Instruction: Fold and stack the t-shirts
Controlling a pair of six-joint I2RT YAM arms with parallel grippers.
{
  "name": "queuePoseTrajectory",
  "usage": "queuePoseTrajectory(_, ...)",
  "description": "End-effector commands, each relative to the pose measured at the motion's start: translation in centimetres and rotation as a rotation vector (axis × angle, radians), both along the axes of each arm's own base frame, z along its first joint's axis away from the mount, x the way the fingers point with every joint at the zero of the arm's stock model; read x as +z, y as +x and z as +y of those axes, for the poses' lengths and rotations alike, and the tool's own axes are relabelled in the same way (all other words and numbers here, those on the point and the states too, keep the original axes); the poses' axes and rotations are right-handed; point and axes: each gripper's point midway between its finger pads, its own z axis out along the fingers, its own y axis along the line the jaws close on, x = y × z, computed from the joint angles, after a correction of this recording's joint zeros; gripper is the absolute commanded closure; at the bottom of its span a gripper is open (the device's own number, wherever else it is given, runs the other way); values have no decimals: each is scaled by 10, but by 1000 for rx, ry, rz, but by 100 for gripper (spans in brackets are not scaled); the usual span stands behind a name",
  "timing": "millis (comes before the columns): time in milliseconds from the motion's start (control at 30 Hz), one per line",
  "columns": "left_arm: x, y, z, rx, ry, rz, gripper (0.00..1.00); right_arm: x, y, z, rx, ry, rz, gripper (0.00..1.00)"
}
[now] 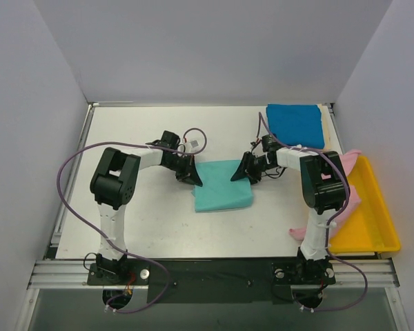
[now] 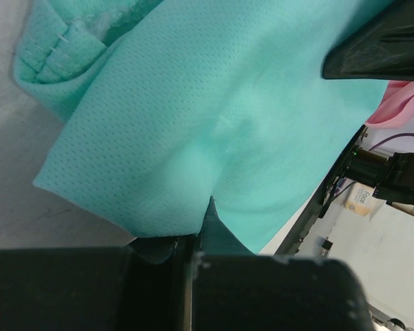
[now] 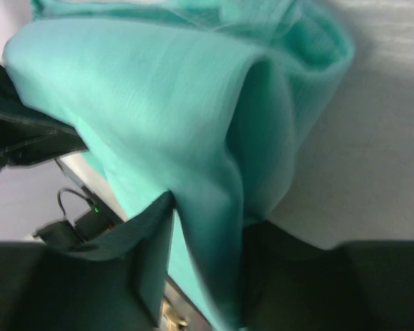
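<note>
Centrally on the table (image 1: 145, 221), one folded teal-green t-shirt (image 1: 223, 187) is clamped at its left side by the left gripper (image 1: 193, 178) as the right gripper (image 1: 243, 172) closes on its right side, with one blue t-shirt (image 1: 295, 124) and one pink t-shirt (image 1: 353, 198) seen rightward.

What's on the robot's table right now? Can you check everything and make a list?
Surface: white table, no spills seen.
Job's things: teal shirt folded mid-table; blue shirt folded at the far right corner, cream shirt peeking out beside it; pink shirt rumpled by the yellow tray.
Clutter: yellow tray at the right edge.
Grippers: left gripper shut on the teal shirt's left side, right gripper closing on its right side.
Cables: purple cables loop along both arms.
Surroundings: plain walls on three sides.
</note>
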Motion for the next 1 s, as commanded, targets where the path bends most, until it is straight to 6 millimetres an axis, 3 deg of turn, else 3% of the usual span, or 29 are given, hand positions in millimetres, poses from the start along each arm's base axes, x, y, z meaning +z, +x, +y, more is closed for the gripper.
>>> queuePoseTrajectory(0,4,21,1,19,-32,-31,100,-27,-8,1,-3,-38,51,77)
queuePoseTrajectory(100,1,24,5,27,-24,-26,100,-20,0,0,-1,-23,28,94)
queuePoseTrajectory(167,0,27,7,17,-11,-35,100,-14,5,0,9,-23,17,100)
queuePoseTrajectory(333,9,48,22,20,80,-111,61,-2,11,-7,62,-90,15,100)
queuePoseTrajectory(433,22,72,45,66,123,-166,18,11,23,-18,131,-168,-35,100)
queuePoseTrajectory(467,24,75,51,68,136,-175,17,11,21,-25,154,-206,-25,100)
queuePoseTrajectory(633,44,101,87,112,218,-273,14,28,54,-51,193,-368,-94,100)
queuePoseTrajectory(967,47,105,90,108,236,-311,11,61,112,-76,250,-562,-221,100)
